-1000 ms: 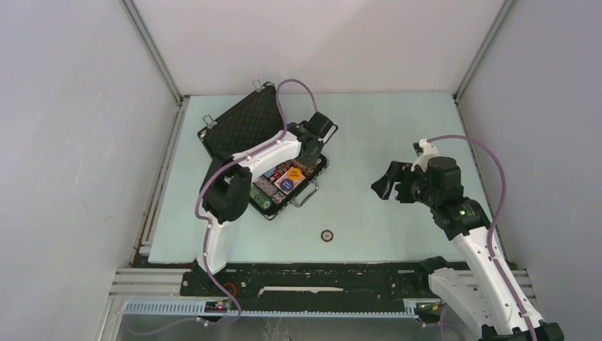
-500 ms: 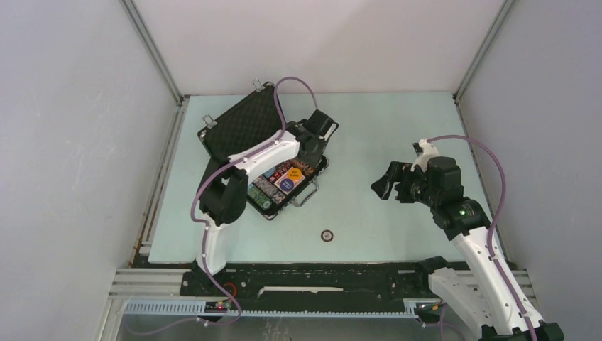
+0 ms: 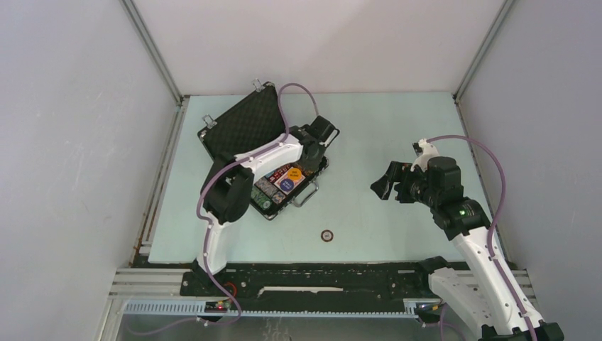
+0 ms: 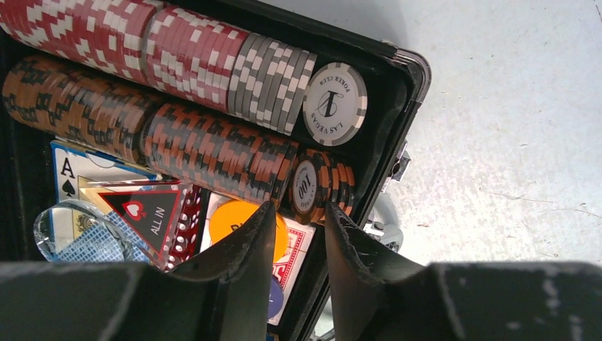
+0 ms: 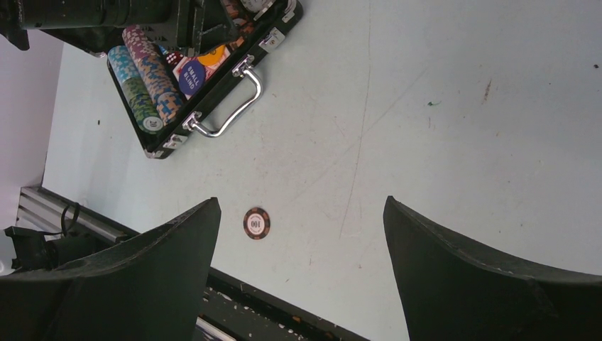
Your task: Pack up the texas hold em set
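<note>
A: Item: briefcase, lid open, table's left half; chip rows seated in foam.
B: Left gripper?
A: Above the rows, narrowly parted, empty.
B: Outstanding?
A: One stray chip near the front edge. Right gripper gapes wide, likely for it.

Non-task items I log on my feed:
- pale green table top, centre of frame, with faint scratches and a reddish fleck, upper right of the right wrist view
- white enclosure walls, left, top and right
- aluminium corner post, upper left
- black mounting rail, bottom edge
</note>
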`<state>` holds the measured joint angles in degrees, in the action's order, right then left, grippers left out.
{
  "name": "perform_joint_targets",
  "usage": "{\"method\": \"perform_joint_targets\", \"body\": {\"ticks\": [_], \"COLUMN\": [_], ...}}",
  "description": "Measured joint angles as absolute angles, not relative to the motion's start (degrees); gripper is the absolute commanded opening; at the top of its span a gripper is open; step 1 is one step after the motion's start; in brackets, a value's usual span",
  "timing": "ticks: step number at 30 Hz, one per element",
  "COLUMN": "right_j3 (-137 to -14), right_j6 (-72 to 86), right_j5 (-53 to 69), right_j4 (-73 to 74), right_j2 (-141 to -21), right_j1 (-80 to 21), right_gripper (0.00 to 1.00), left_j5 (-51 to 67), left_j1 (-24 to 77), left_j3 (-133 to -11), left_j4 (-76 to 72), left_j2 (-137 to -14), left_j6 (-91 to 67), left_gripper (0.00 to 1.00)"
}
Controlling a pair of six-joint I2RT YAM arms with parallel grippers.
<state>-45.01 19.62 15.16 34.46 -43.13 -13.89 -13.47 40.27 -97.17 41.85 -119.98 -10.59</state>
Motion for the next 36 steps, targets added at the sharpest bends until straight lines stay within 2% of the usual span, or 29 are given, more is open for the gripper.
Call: {"method": "perform_joint_targets", "body": {"ticks": [4, 11, 16, 19, 20, 21, 22, 28, 32, 36], "right_j3": [-44.99, -44.84, -44.8, -44.75, -44.73, -44.71, -44.71, -44.71, -44.71, -44.71], "right_j6": [19.62, 19.62, 19.62, 19.62, 19.62, 19.62, 19.62, 19.62, 19.62, 19.62], "right_j5": [15.18, 15.22, 15.4, 15.44, 15.46, 15.51, 15.51, 15.53, 15.29, 14.33], "right_j4": [34.44, 34.44, 34.44, 34.41, 34.41, 34.44, 34.41, 34.41, 34.41, 34.44], "right_j2": [-43.13, -43.13, -43.13, -43.24, -43.29, -43.33, -43.4, -43.94, -44.23, -43.75], "right_j1": [-13.89, -13.89, -13.89, -13.89, -13.89, -13.89, -13.89, -13.89, -13.89, -13.89], "right_gripper": [0.95, 0.95, 0.95, 0.95, 0.95, 0.95, 0.94, 0.94, 0.94, 0.94], "left_j5": [-14.57, -15.07, -14.83, -14.0, -13.43, -13.08, -12.71, -11.31, -10.17, -8.62], "left_j1": [40.62, 40.62, 40.38, 40.38, 40.47, 40.58, 40.77, 45.3, 52.07, 60.12], "left_j3": [-97.17, -97.14, -94.3, -91.85, -91.11, -90.3, -89.25, -81.36, -75.44, -70.48], "left_j4": [41.65, 41.67, 41.1, 41.21, 41.15, 40.84, 40.56, 38.72, 37.54, 37.21], "left_j2": [-120.03, -120.01, -117.54, -114.24, -112.88, -111.57, -110.02, -100.25, -96.42, -95.24], "left_j6": [-10.55, -10.57, -10.7, -11.55, -11.84, -12.1, -12.32, -15.14, -17.08, -19.92], "left_gripper": [0.36, 0.47, 0.64, 0.68, 0.83, 0.89, 0.9, 0.85, 0.76, 0.74]}}
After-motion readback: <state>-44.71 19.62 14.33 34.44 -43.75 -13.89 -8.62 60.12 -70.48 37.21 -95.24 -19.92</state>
